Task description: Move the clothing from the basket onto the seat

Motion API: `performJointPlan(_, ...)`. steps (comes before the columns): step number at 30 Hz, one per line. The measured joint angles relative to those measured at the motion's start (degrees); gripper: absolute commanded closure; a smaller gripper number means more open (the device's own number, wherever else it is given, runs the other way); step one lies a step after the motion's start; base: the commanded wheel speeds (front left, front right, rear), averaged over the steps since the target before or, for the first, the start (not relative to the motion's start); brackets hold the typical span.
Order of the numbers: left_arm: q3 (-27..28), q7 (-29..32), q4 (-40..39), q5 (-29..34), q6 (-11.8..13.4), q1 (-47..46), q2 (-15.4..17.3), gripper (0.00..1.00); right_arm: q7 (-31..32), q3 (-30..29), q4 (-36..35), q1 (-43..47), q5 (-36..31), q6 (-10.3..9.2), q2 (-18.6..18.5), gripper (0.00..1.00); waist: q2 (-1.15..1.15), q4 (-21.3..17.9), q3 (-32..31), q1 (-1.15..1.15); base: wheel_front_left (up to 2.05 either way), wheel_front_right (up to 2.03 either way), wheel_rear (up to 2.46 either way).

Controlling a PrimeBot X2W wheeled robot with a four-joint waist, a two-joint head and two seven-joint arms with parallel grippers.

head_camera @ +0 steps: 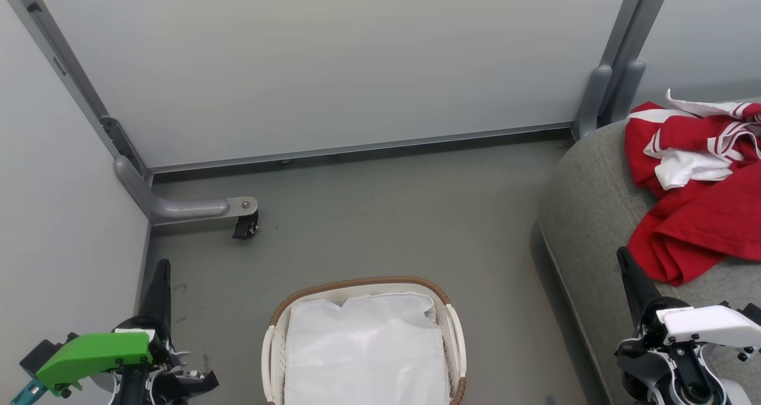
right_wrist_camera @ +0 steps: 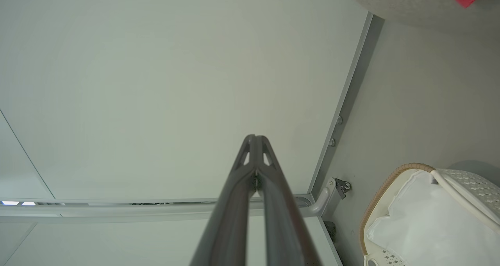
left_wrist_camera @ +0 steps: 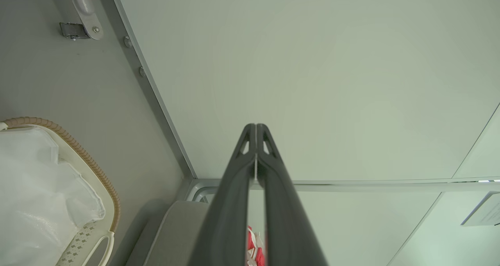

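Red clothing (head_camera: pixel 692 185) with white stripes lies heaped on the grey seat (head_camera: pixel 588 214) at the right of the head view. The white slatted basket (head_camera: pixel 362 286) with its brown rim stands on the floor at bottom centre, showing only its white cloth liner inside. My left gripper (head_camera: pixel 162 266) is at the lower left, shut and empty, left of the basket. My right gripper (head_camera: pixel 623 255) is at the lower right, shut and empty, over the seat's front edge just below the clothing. Each wrist view shows its fingers (left_wrist_camera: pixel 256 127) (right_wrist_camera: pixel 254 138) pressed together, the basket (left_wrist_camera: pixel 99 172) (right_wrist_camera: pixel 390 180) to one side.
Grey partition panels (head_camera: pixel 333 66) wall in the far side and the left. A panel foot with a small caster (head_camera: pixel 245 226) juts onto the floor at the back left. Bare grey floor (head_camera: pixel 404 214) lies between the basket, the panels and the seat.
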Motion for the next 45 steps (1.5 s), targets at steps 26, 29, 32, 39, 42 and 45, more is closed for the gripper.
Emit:
performJointPlan(26, 0.48, 0.92, -0.15, -3.24, -0.23, -0.65, 0.01, 1.00, 0.96, -0.33, -0.24, -0.25, 3.61, 0.00, -0.03, 1.00, 0.00, 0.10, 0.09, 0.00, 0.00, 0.00, 0.00)
performJointPlan(29, 0.48, 0.92, -0.15, -3.24, -0.23, -0.65, 0.01, 1.00, 0.94, -0.33, -0.24, -0.25, 3.61, 0.00, -0.03, 1.00, 0.00, 0.10, 0.09, 0.00, 0.00, 0.00, 0.00)
performJointPlan(32, 0.48, 0.92, -0.15, -3.24, -0.23, -0.65, 0.01, 1.00, 0.96, -0.33, -0.24, -0.26, 3.61, 0.00, -0.03, 1.00, 0.00, 0.10, 0.09, 0.00, 0.00, 0.00, 0.00)
performJointPlan(39, 0.48, 0.92, -0.15, -3.24, -0.23, -0.65, 0.01, 1.00, 0.96, -0.33, -0.24, -0.26, 3.61, 0.00, -0.03, 1.00, 0.00, 0.10, 0.09, 0.00, 0.00, 0.00, 0.00)
performJointPlan(42, 0.48, 0.92, -0.15, -3.24, -0.23, -0.65, 0.01, 1.00, 0.96, -0.33, -0.24, -0.26, 3.61, 0.00, -0.03, 1.00, 0.00, 0.10, 0.09, 0.00, 0.00, 0.00, 0.00)
performJointPlan(45, 0.48, 0.92, -0.15, -3.24, -0.23, -0.65, 0.01, 1.00, 0.96, -0.33, -0.24, -0.26, 3.61, 0.00, -0.03, 1.00, 0.00, 0.10, 0.09, 0.00, 0.00, 0.00, 0.00)
